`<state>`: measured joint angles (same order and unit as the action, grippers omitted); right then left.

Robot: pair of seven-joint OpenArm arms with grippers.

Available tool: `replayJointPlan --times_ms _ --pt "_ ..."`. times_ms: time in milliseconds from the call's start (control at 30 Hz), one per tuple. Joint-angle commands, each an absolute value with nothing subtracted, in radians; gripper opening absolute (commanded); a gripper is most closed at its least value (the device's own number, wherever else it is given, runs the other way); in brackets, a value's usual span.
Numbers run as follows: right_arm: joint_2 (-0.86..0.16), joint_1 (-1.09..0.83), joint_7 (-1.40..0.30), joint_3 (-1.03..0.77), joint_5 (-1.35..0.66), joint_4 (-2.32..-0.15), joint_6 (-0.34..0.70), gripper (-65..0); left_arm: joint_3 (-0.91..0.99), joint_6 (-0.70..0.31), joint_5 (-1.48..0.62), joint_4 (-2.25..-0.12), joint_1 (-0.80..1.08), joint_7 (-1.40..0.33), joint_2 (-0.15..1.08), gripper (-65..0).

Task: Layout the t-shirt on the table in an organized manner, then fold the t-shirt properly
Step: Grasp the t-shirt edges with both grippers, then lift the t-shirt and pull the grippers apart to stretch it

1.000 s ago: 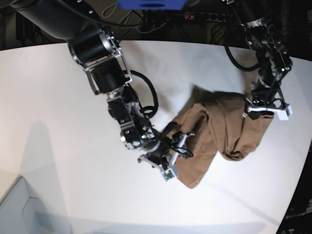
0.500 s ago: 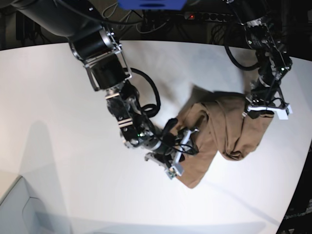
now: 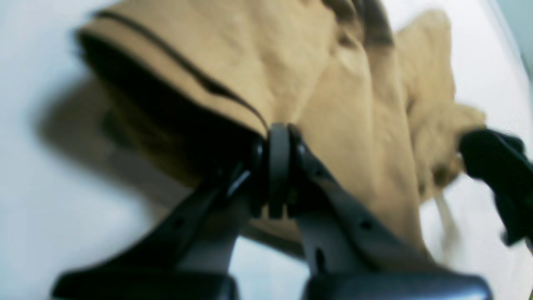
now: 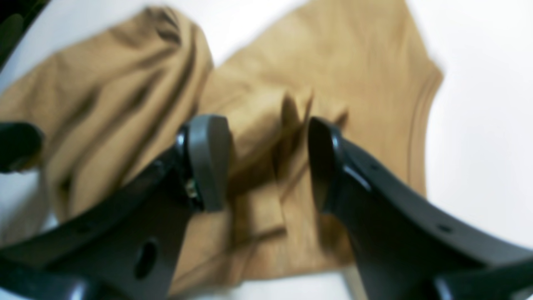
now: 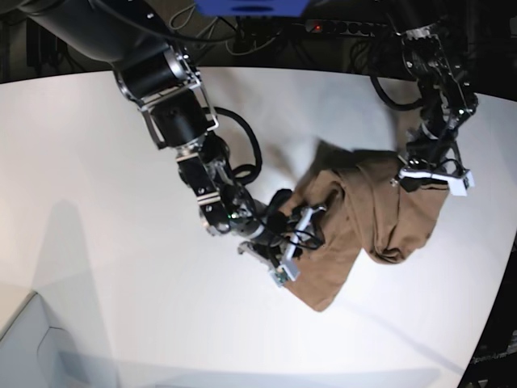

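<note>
The tan-brown t-shirt (image 5: pixel 371 218) lies crumpled and bunched right of centre on the white table (image 5: pixel 97 202). My left gripper (image 5: pixel 420 179) is at the shirt's upper right corner. In the left wrist view it (image 3: pixel 278 141) is shut on a hemmed edge of the shirt (image 3: pixel 333 83) and holds that edge raised. My right gripper (image 5: pixel 300 234) is at the shirt's left side. In the right wrist view it (image 4: pixel 266 162) is open, its fingers (image 4: pixel 208 162) straddling a fold of the shirt (image 4: pixel 354 83). The neckline and tag are hidden.
The table's curved edge runs close behind and to the right of the shirt. A power strip and cables (image 5: pixel 339 26) lie beyond the far edge. A pale grey-blue box corner (image 5: pixel 32 347) sits at the bottom left. White tabletop stretches to the left and front.
My right gripper has moved slightly at the same height, still at the shirt's left side. My left gripper has barely moved, still holding the shirt's corner.
</note>
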<state>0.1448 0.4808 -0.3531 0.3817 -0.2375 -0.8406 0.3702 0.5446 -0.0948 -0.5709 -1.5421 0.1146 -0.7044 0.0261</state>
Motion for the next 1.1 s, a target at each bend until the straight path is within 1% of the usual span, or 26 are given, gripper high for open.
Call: replayJointPlan --times_ms 0,67,233,333,400,500,667,700,767,867,967,1067 --pt "0.157 0.516 -0.320 0.380 -0.249 -0.851 0.378 -33.5 0.549 -0.102 -0.582 -1.564 0.117 -0.691 0.030 -64.8" --pt "0.157 0.518 -0.318 0.380 -0.259 -0.840 0.381 -33.5 0.550 -0.102 -0.582 -1.563 0.125 -0.691 0.030 -64.8" --pt "0.157 0.519 -0.318 0.381 -0.358 -0.842 0.383 -34.0 0.542 -0.104 -0.582 -1.569 0.168 -0.696 0.025 -64.8" --pt "0.157 0.519 -0.318 0.440 -0.430 -0.840 0.383 -34.2 0.542 -0.104 -0.585 -1.569 0.193 -0.696 0.024 -64.8" --pt "0.157 0.519 -0.318 0.470 -0.444 -0.840 0.381 -35.5 0.542 -0.104 -0.582 -1.567 0.197 -0.696 0.024 -64.8" --pt "0.157 0.516 -0.318 0.498 -0.446 -0.840 0.383 -42.3 0.547 -0.104 -0.588 -1.567 0.205 -0.696 0.028 -64.8" --pt "0.157 0.521 -0.320 0.504 -0.446 -0.845 0.377 -63.4 0.552 -0.104 -0.590 -1.577 0.209 -0.696 0.031 -64.8" --pt "0.157 0.524 -0.323 0.504 -0.446 -0.848 0.377 -65.0 0.552 -0.104 -0.590 -1.589 0.209 -0.696 0.033 -64.8" --pt "0.157 0.529 -0.326 0.486 -0.446 -0.871 0.377 -65.0 0.552 -0.104 -0.590 -1.620 0.208 -0.696 0.044 -64.8" --pt "0.154 0.496 -0.369 0.371 -0.446 -0.955 0.378 -65.0 0.553 -0.102 -0.590 -1.670 0.205 -0.696 0.050 -64.8" --pt "0.119 0.461 -0.455 0.243 -0.446 -1.086 0.381 -65.0 0.553 -0.101 -0.590 -1.702 0.200 -0.693 0.073 -64.8" --pt "0.071 0.433 -0.532 0.171 -0.446 -1.184 0.383 -65.0 0.567 -0.099 -0.591 -1.709 0.168 -0.694 0.084 -64.8"
